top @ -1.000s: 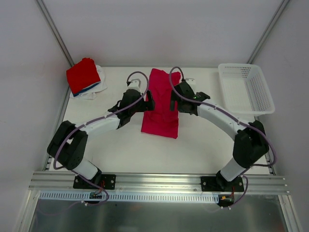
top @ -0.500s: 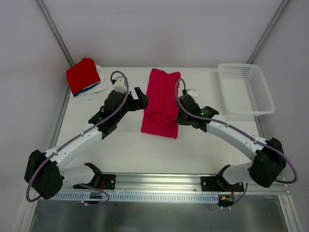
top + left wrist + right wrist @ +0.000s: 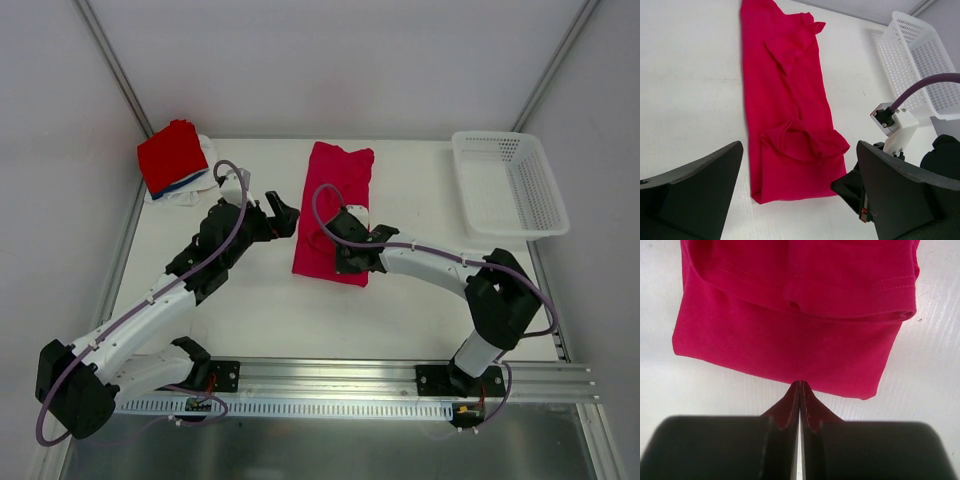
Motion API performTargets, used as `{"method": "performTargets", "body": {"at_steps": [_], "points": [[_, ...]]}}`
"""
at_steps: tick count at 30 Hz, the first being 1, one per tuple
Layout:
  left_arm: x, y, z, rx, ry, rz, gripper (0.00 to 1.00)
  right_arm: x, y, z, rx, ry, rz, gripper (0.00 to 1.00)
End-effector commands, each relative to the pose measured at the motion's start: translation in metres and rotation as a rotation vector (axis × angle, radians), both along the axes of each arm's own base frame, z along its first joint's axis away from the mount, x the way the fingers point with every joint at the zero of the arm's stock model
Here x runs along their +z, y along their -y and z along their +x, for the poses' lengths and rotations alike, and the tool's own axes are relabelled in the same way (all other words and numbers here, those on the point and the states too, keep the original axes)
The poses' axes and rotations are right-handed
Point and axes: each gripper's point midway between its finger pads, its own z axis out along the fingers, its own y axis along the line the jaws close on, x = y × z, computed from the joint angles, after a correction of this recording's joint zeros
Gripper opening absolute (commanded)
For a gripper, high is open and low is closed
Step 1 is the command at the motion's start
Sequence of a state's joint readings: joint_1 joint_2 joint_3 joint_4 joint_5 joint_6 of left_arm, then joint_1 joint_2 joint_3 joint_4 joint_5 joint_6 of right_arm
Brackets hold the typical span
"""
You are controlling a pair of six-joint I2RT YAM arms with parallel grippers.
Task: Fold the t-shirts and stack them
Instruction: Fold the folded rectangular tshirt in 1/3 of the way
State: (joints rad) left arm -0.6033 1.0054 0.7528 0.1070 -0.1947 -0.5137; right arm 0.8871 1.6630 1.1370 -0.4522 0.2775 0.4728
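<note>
Crimson-pink t-shirt (image 3: 335, 215) lies mid-desk toward the far edge: soft, light, floppy, so I'd grab the near hem corners. Right gripper (image 3: 800, 386) pinched together at that hem, left gripper (image 3: 282, 213) spread wide.

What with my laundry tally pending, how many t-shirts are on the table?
4: a crimson-pink t-shirt in the middle; far left, a red t-shirt on top, a blue t-shirt edge beneath, a white t-shirt lowest. More may be hidden between them.
</note>
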Motion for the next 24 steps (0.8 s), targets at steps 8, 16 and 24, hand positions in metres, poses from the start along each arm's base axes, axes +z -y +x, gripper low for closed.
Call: {"method": "performTargets", "body": {"at_steps": [8, 16, 24], "points": [[0.007, -0.003, -0.014, -0.016, 0.013, -0.032, 0.98, -0.003, 0.001, 0.010, -0.045, 0.025, -0.009, 0.00], [0.009, -0.004, -0.019, -0.025, 0.016, -0.033, 0.98, -0.018, 0.009, 0.028, -0.060, 0.003, -0.005, 0.01], [0.010, -0.010, -0.020, -0.010, 0.023, -0.011, 0.97, -0.027, 0.012, 0.048, -0.062, -0.016, -0.015, 0.01]]}}
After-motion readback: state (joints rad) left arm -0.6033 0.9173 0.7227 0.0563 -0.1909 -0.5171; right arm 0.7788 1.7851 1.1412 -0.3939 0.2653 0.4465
